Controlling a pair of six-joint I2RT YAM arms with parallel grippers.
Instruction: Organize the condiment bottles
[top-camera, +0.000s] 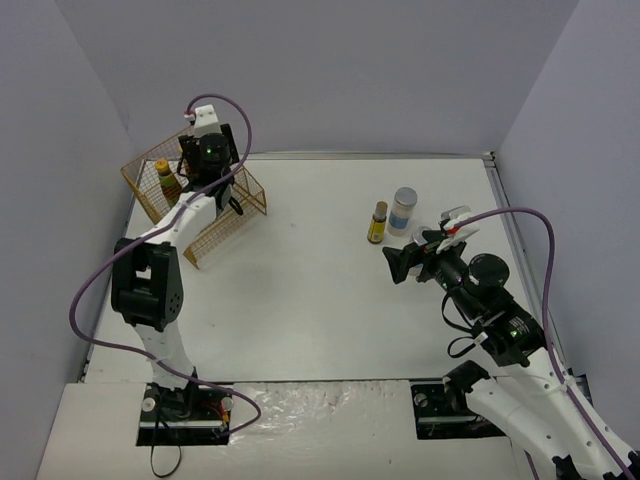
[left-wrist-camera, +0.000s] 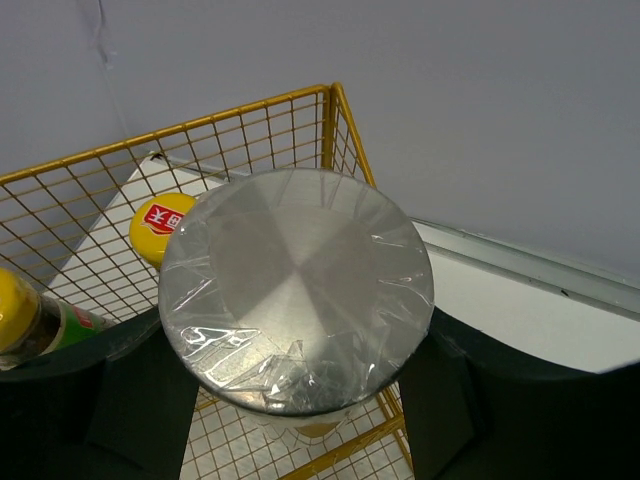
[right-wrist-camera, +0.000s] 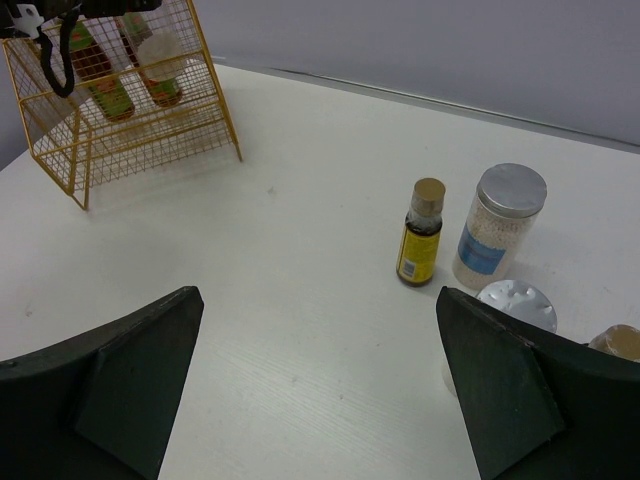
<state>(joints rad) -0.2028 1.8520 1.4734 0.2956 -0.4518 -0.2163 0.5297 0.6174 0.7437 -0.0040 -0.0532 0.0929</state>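
I'm seeing even, bright diffuse light, soft faint shadows on table (top-camera: 300, 300). Glare on the jar (left-wrist-camera: 296, 285) lid's wrap. Top view sharp.

One yellow wire basket (right-wrist-camera: 150, 140) on one white table (top-camera: 300, 300). Three silver-lidded jars: a wrapped jar (left-wrist-camera: 295, 290), a tall jar (right-wrist-camera: 497, 225), a low jar (right-wrist-camera: 515, 303). Four bottles: a red-marked yellow-capped bottle (left-wrist-camera: 162, 225), a plain yellow-capped bottle (left-wrist-camera: 20, 315), a tan-capped bottle (right-wrist-camera: 420, 235), and a second tan cap (right-wrist-camera: 620, 342), only partly visible.
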